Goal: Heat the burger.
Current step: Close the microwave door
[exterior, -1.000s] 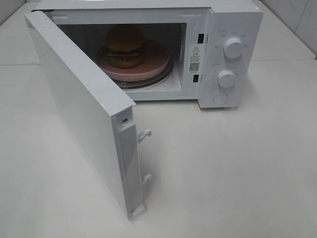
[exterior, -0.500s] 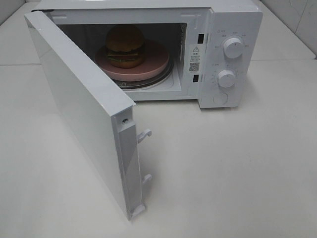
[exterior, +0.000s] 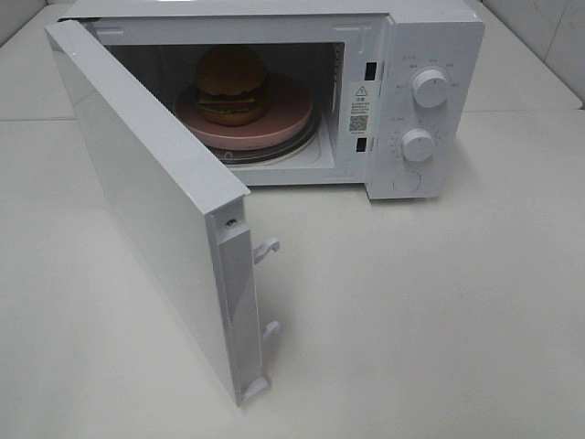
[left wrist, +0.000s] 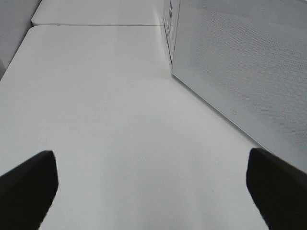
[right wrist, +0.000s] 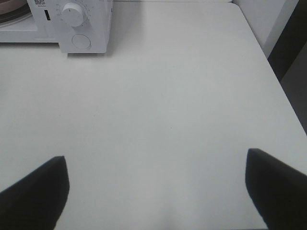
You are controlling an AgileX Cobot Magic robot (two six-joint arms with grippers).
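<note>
Worktop (exterior: pixel 439 320): microwave (exterior: pixel 430 55) set at back edge. Burger (exterior: pixel 231 84) laid inside on pink plate (exterior: pixel 279 123), far from left gripper (left wrist: pixel 151 167) and right gripper (right wrist: pixel 156 165); jaws spread wide, empty.

Glossy brown-bunned round burger (exterior: pixel 231 84), green lettuce edge; round pink plate (exterior: pixel 274 119); white box-shaped microwave (exterior: pixel 430 55); off-white worktop (exterior: pixel 439 311).

A small burger (exterior: pixel 231 84) with a glossy brown domed bun, green lettuce edge and dark patty is seated upright inside the open microwave (exterior: pixel 430 55), on a pink plate (exterior: pixel 283 114)
</note>
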